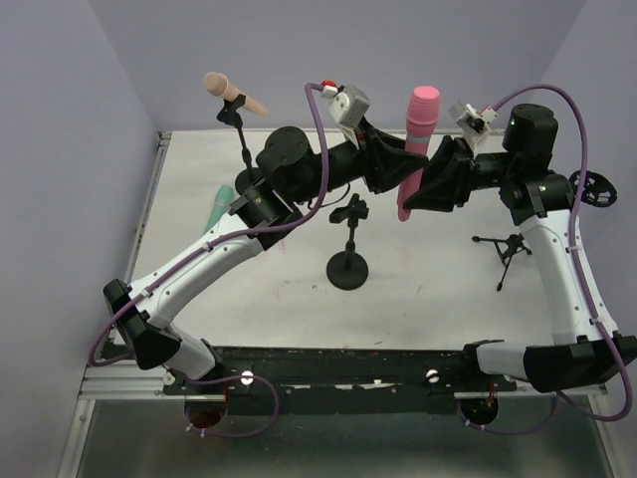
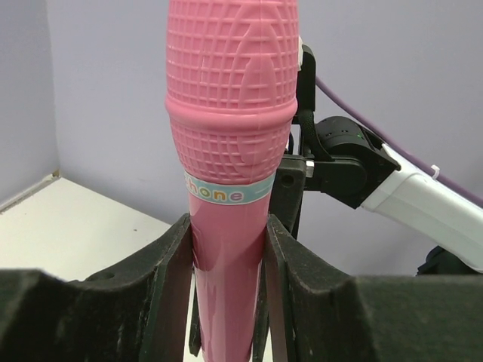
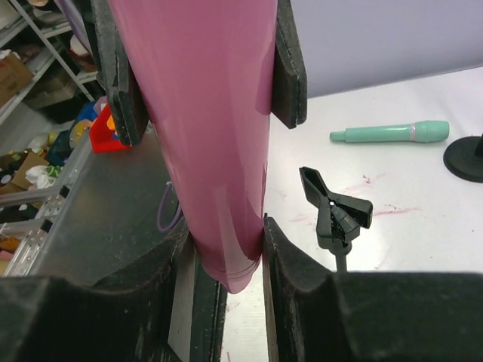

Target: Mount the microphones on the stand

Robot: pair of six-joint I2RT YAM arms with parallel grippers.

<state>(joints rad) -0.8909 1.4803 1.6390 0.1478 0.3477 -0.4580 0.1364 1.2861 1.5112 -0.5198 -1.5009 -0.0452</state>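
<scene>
Pink mic (image 1: 419, 119) is up in the air, upright, head on top, over the front edge of the desk (image 1: 428, 289), w/ both arms on it. Left end effector (image 2: 226, 256) is clenched on the handle just under the label band. Right end effector (image 3: 226, 249) is clenched lower, at the very tail of the handle. Peach mic (image 1: 231, 92) sits in the clip of the back-left stand (image 1: 242, 139). Mint mic (image 1: 220, 206) lies flat on the desk beside the left arm's elbow.

Risks, as I judge them:
- Double hold means any mismatch btw the arms could twist or pry the mic loose.
- Handle looks glossy & tapered, so when one side lets go it may slide thru the other, esp. the right's tail-end pinch.
- Middle stand (image 1: 346, 269) looks light w/ a small round base; pushing the mic into its clip (image 1: 350, 209) off-axis could tip it.
- Left elbow swinging low could knock the mint mic.
</scene>
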